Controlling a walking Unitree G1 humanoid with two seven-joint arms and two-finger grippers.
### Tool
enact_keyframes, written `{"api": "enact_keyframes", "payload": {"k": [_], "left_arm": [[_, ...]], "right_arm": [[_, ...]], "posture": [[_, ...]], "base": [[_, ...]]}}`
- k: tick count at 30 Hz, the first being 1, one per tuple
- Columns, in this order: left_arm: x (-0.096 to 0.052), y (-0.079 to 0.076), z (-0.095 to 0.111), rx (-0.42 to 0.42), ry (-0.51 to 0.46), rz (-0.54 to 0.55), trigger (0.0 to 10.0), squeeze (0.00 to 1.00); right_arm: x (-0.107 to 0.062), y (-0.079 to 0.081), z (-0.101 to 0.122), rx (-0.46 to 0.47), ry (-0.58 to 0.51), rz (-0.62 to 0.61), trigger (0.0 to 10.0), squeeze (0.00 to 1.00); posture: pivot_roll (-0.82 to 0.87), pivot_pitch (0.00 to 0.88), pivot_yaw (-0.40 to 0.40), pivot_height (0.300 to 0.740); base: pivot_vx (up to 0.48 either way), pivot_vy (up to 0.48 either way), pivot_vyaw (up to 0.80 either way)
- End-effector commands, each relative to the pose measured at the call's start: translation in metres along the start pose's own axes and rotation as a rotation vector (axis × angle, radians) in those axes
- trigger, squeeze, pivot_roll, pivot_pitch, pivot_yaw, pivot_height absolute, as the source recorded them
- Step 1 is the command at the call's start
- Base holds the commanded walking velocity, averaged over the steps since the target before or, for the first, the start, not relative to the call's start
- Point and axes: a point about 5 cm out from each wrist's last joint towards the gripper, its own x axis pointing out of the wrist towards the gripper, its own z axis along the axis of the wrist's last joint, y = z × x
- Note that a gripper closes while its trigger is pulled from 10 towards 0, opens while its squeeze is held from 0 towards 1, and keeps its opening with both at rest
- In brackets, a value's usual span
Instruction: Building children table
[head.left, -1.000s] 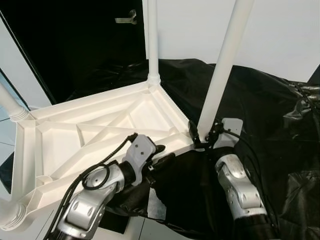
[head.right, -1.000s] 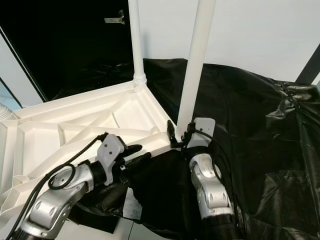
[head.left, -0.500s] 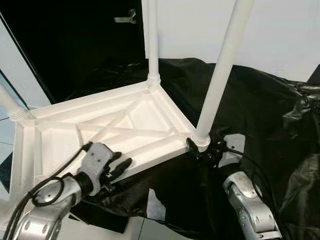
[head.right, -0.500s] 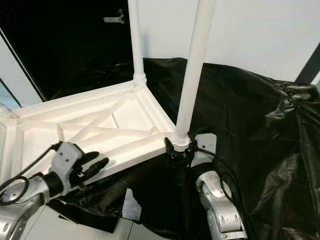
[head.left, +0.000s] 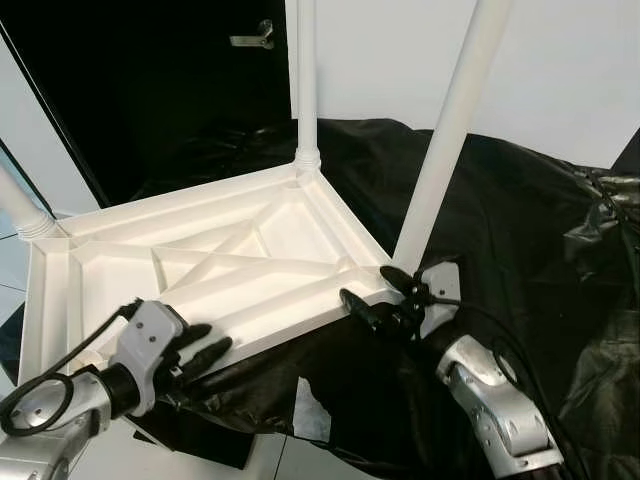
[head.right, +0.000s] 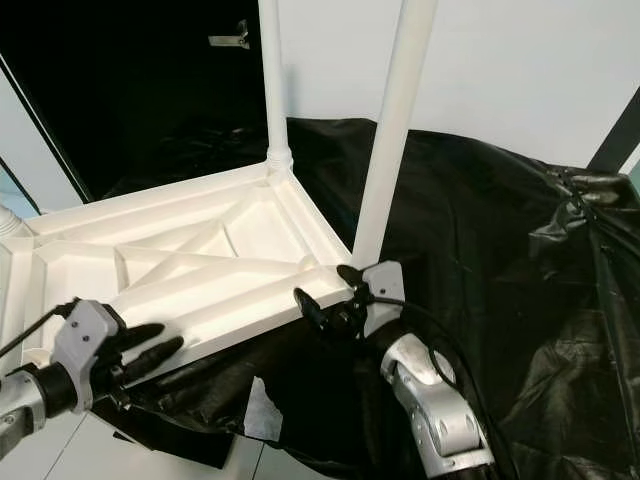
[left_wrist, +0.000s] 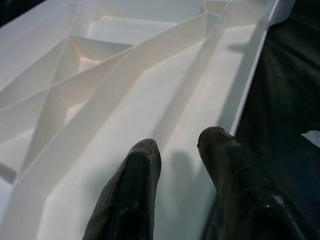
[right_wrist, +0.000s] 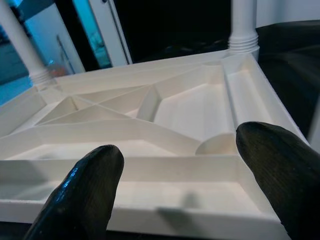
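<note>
Here the white children's table (head.left: 200, 270) lies upside down on a black plastic sheet (head.left: 520, 230), ribbed underside up, with white legs (head.left: 445, 140) rising at its corners toward 12 o'clock. The right gripper (head.left: 372, 292) sits at the near-right corner beside one leg's base, fingers spread wide. At 7 o'clock, the left gripper (head.left: 205, 345) hovers over the table's near edge, fingers slightly apart.

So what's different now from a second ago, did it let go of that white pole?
Yes. The right gripper let go of the near table leg; its fingers now stand open beside the tabletop corner. The left gripper drew back along the near edge towards the robot's left, fingers hovering above the rim. The upturned tabletop, its legs and the black sheet stayed put.
</note>
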Motion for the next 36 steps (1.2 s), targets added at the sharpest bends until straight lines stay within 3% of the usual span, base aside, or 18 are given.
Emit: {"api": "enact_keyframes", "payload": {"k": [1,5,7,13,15,18,24,27,29,31,32,33,36], "left_arm": [[-0.003,0.007,0.002,0.025,0.003,-0.015,10.0,0.0],[-0.002,0.014,0.006,0.035,-0.005,-0.011,10.0,0.0],[0.002,0.019,0.012,0.058,-0.018,-0.024,10.0,0.0],[0.002,0.016,0.018,0.069,-0.037,-0.068,10.0,0.0],[0.001,0.016,0.017,0.072,-0.031,-0.085,10.0,0.0],[0.001,0.017,0.016,0.076,-0.026,-0.09,10.0,0.0],[0.014,0.029,0.029,0.141,-0.063,-0.117,10.0,0.0],[0.017,0.031,0.032,0.155,-0.075,-0.119,10.0,0.0],[0.023,0.033,0.036,0.156,-0.086,-0.133,10.0,0.0],[0.046,0.032,0.052,0.185,-0.147,-0.179,10.0,0.0],[0.046,0.032,0.052,0.185,-0.147,-0.179,10.0,0.0],[0.057,0.031,0.061,0.204,-0.179,-0.199,10.0,0.0],[0.057,0.031,0.061,0.204,-0.179,-0.199,10.0,0.0]], "right_arm": [[0.007,-0.012,-0.001,-0.012,0.004,-0.026,10.0,0.0],[0.021,-0.023,0.004,-0.016,-0.018,-0.05,10.0,0.0],[0.037,-0.034,0.012,-0.008,-0.048,-0.076,10.0,0.0],[0.043,-0.043,0.021,-0.015,-0.084,-0.129,10.0,0.0],[0.041,-0.054,0.023,-0.025,-0.1,-0.21,10.0,0.0],[0.04,-0.058,0.022,-0.027,-0.104,-0.237,10.0,0.0],[0.025,-0.099,0.022,-0.069,-0.113,-0.477,10.0,0.0],[0.022,-0.104,0.023,-0.079,-0.117,-0.509,10.0,0.0],[0.018,-0.11,0.023,-0.08,-0.12,-0.551,10.0,0.0],[0.006,-0.124,0.023,-0.09,-0.125,-0.676,10.0,0.0],[0.006,-0.124,0.023,-0.09,-0.125,-0.676,10.0,0.0],[0.001,-0.128,0.023,-0.096,-0.126,-0.728,10.0,0.0],[0.001,-0.128,0.023,-0.096,-0.126,-0.728,10.0,0.0]], "posture": [[0.11,0.0,-0.049,0.74],[0.11,0.0,-0.048,0.74],[0.11,0.0,-0.047,0.74],[0.12,0.0,-0.047,0.74],[0.12,0.0,-0.048,0.74],[0.12,0.0,-0.048,0.74],[0.11,0.0,-0.034,0.74],[0.11,0.0,-0.034,0.74],[0.11,0.0,-0.033,0.74],[0.1,0.0,-0.025,0.74],[0.1,0.0,-0.025,0.74],[0.09,0.0,-0.02,0.74],[0.09,0.0,-0.02,0.74]], "base": [[0.0,0.0,0.0],[0.0,0.0,0.0],[0.0,0.0,0.0],[0.0,0.0,0.0],[0.0,0.0,0.0],[0.0,0.0,0.0],[0.0,0.0,0.0],[0.0,0.0,0.0],[0.0,0.0,0.0],[0.0,0.0,0.0],[0.0,0.0,0.0],[0.0,0.0,0.0],[0.0,0.0,0.0]]}}
